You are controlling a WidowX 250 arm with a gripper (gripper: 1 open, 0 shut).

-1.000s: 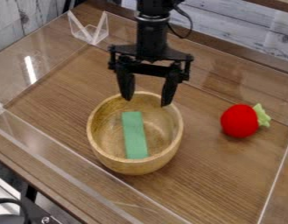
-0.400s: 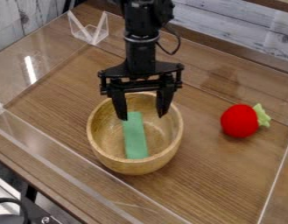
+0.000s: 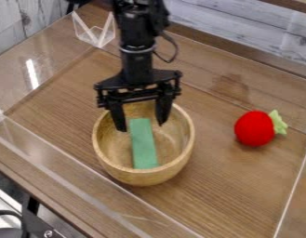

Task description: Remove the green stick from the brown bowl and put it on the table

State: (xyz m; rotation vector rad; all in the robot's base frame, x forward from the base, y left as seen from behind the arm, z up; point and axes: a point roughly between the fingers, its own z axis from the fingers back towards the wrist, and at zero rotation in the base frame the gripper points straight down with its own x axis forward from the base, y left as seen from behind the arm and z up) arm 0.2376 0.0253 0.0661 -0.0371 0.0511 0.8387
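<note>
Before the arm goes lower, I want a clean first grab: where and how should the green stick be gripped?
Probably best from above, pincer closing across the narrow width of the green stick near its middle: it lies flat and lengthwise inside the brown bowl, whose raised wall hampers a side approach.

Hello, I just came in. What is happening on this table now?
A black robot gripper hovers open over the far part of the brown wooden bowl, apparently about to take out the green stick. The stick lies inside the bowl, not yet gripped. A red strawberry toy sits on the table, beside the bowl.
</note>
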